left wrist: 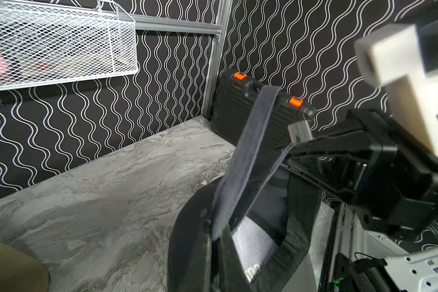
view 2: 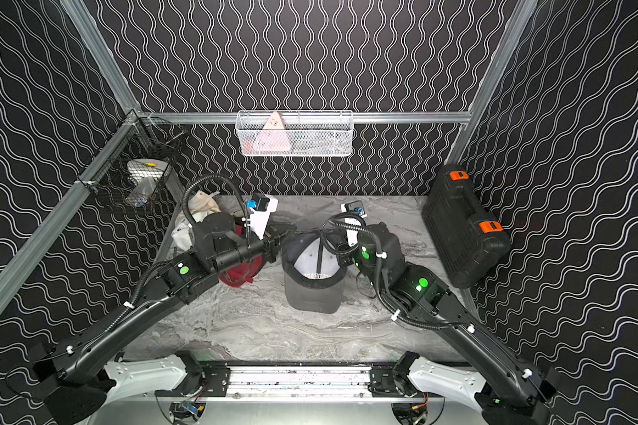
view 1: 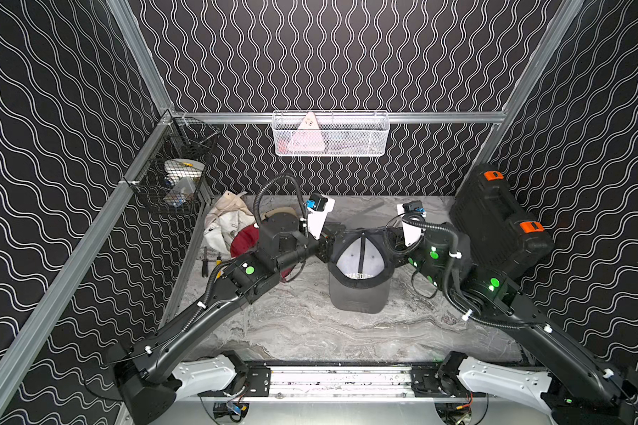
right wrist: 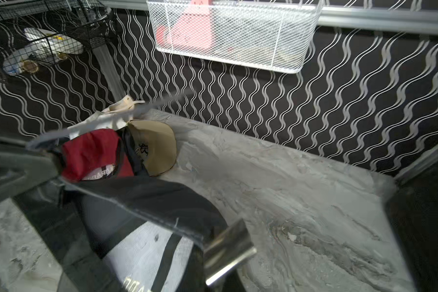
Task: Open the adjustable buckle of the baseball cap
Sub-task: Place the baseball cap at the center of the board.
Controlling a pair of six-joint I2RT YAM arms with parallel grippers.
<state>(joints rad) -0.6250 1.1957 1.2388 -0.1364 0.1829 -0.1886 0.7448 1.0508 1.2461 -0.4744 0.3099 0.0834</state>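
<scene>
Currently the grey cap [view 1: 360, 294] is held upside down in the air above the middle of the table [view 1: 291, 327]. Its brim points at the near edge and its open back is turned toward the far edge, between the two arms. The left gripper [view 1: 326, 245] is clenched on the strap [left wrist: 248, 156] at the cap's back rim. In the left wrist view the strap rises from between its fingers as a flat grey band, its loose end free in the air. The right gripper [left wrist: 295, 149] is pinched tight on the opposite side of the back opening, grasping the cap right at the shiny metal buckle [left wrist: 300, 131] (which also shows large and blurred in the right wrist view). The strap is out of the buckle and well apart from it.

Toward the far left corner a red cap [right wrist: 94, 151], a tan cap [right wrist: 154, 144] and a cream cloth bag [view 1: 225, 220] lie heaped together, touching. A few hand tools [view 1: 210, 263] lie along the left edge. A black case [view 1: 494, 220] with orange latches leans against the wall at the right edge. A white wire basket [view 1: 330, 134] hangs on the back wall and a black wire basket [view 1: 170, 180] on the left wall.
</scene>
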